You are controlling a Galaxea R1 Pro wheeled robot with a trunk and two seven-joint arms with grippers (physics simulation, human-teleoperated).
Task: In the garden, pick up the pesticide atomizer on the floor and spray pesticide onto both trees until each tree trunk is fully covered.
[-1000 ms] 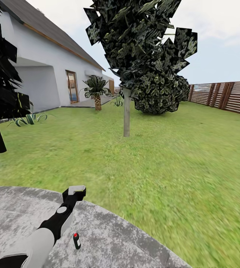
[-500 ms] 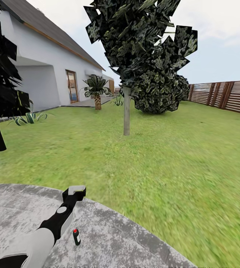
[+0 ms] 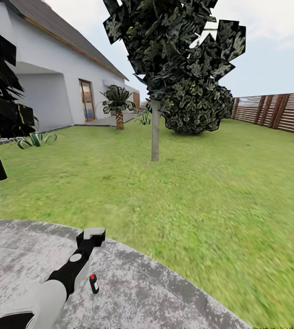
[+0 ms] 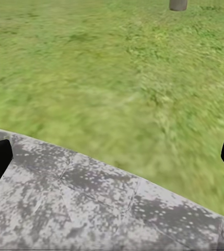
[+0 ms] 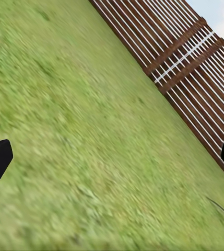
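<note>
A: Where's the small black spray bottle with the red tip [image 3: 93,283]?

B: Lower left of the head view, upright on the mottled grey stone paving [image 3: 156,292], just beside the left gripper [image 3: 93,234].

A: Claws?

B: Both spread apart, holding nothing. The grey-brown tree trunk [image 3: 155,130] stands upper centre on the lawn [image 3: 220,183].

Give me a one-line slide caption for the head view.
Left pincer hovers over stone paving beside a small spray bottle standing on it; lawn and tree lie ahead.
</note>
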